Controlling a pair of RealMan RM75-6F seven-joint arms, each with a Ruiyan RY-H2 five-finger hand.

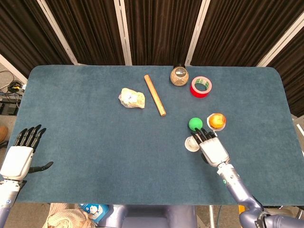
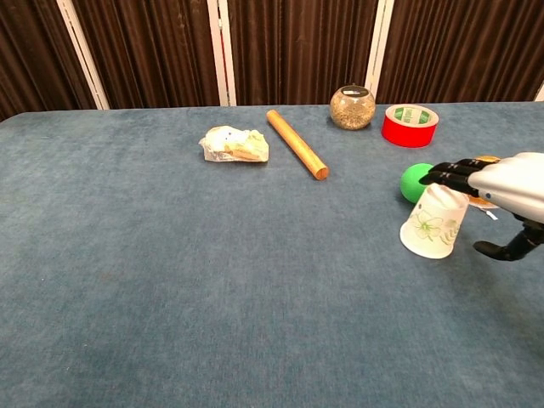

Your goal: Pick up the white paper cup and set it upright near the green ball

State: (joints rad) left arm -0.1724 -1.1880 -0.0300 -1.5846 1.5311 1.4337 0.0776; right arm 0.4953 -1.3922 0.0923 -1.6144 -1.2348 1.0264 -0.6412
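Right robot hand [image 2: 501, 183] fingers spread, seemingly touching white paper cup [image 2: 433, 223].

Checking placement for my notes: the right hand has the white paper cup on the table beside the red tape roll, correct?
Not quite. The paper cup at the right hand is beside the green ball, not the red tape roll, which sits farther back; the chest view shows this.

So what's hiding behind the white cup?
Behind the white paper cup sits the green ball, partly hidden by the right hand resting its fingers on the cup. An orange thing beside the ball is mostly covered in the chest view.
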